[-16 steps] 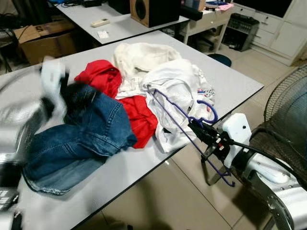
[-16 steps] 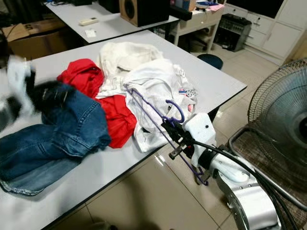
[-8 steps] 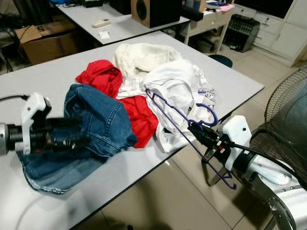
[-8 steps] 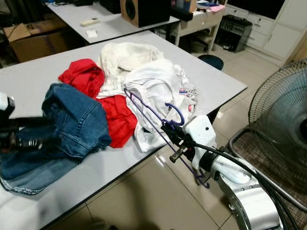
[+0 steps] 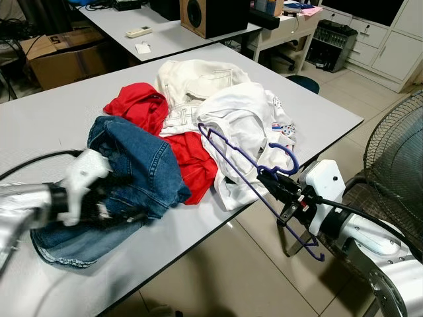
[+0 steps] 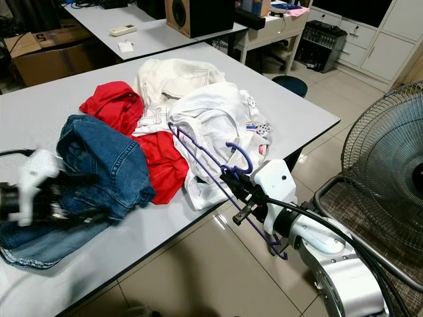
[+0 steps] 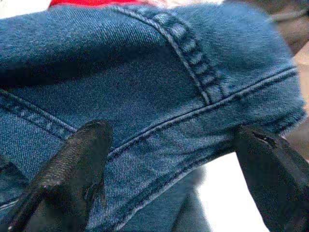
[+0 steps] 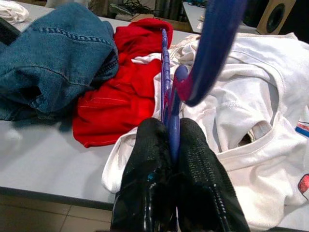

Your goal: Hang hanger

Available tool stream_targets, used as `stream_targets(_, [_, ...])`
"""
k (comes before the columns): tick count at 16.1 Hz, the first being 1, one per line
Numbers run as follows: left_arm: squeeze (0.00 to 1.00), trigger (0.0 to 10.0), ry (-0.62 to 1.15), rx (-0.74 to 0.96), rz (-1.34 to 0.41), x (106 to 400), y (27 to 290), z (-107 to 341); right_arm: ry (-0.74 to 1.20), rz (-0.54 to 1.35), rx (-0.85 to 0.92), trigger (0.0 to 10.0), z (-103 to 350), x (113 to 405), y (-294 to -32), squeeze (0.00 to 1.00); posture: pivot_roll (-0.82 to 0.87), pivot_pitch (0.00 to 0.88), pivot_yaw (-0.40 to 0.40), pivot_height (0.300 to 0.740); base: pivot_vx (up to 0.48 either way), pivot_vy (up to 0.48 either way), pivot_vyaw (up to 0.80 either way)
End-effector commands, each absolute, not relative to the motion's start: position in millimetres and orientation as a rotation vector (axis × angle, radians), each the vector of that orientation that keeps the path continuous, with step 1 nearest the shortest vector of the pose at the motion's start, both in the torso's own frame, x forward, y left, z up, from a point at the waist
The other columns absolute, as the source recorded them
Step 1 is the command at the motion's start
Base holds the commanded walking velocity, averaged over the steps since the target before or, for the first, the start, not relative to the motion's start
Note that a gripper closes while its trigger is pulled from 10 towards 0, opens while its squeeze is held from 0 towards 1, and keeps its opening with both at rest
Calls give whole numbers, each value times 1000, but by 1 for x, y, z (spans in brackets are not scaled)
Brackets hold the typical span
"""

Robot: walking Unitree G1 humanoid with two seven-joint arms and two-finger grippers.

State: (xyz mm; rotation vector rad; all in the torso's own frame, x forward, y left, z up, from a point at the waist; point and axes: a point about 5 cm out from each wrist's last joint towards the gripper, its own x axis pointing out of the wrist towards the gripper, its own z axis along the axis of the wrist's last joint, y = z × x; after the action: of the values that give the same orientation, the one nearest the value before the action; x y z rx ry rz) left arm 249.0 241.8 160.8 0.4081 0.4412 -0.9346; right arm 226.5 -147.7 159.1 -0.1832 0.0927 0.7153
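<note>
A purple hanger point(image 5: 246, 165) slants from over the white shirt point(image 5: 244, 115) down past the table's front edge, its hook point(image 5: 285, 153) pointing up. My right gripper point(image 5: 269, 181) is shut on the hanger's neck just below the hook, off the table edge; the wrist view shows both black fingers point(image 8: 152, 159) pinching the purple bar point(image 8: 170, 121). My left gripper point(image 7: 174, 159) is open at the near edge of the blue jeans point(image 5: 135, 165), its fingers point(image 7: 72, 166) standing wide on either side of a denim fold point(image 7: 159, 96).
A red garment point(image 5: 142, 105) and a cream garment point(image 5: 195, 76) lie in the pile on the grey table point(image 5: 324, 115). A standing fan point(image 5: 396, 145) is close on the right. Behind stand a second table with a speaker point(image 5: 211, 14) and a cardboard box point(image 5: 59, 56).
My left arm has swung down from raised at the far left to the near edge of the jeans. The right gripper and hanger have barely moved.
</note>
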Motion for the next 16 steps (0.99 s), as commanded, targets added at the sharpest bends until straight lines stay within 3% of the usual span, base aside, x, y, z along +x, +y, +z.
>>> stream_targets(1, [1000,10000,430,477,-893,253,241,157,64,733,-182,10000,165,227,-145,0,24,0,2,740,0,0,0])
stream_targets(2, [1000,10000,413,511,-877,255,241,156,63,733,-181,10000,165,227,-145,0,24,0,2,740,0,0,0])
stream_targets(3, [216,10000,330,551,-826,263,236,160,60,732,-180,10000,166,229,-145,0,26,0,1,740,0,0,0])
stream_targets(4, [0,10000,308,558,-818,265,235,162,59,732,-180,10000,166,229,-144,0,26,0,0,740,0,0,0])
stream_targets(5, [0,0,253,556,-801,269,231,167,57,731,-179,10000,166,229,-144,0,24,0,2,740,0,0,0])
stream_targets(16, [0,0,152,665,-743,291,210,161,58,708,-180,10000,167,230,-147,0,14,0,12,740,0,0,0])
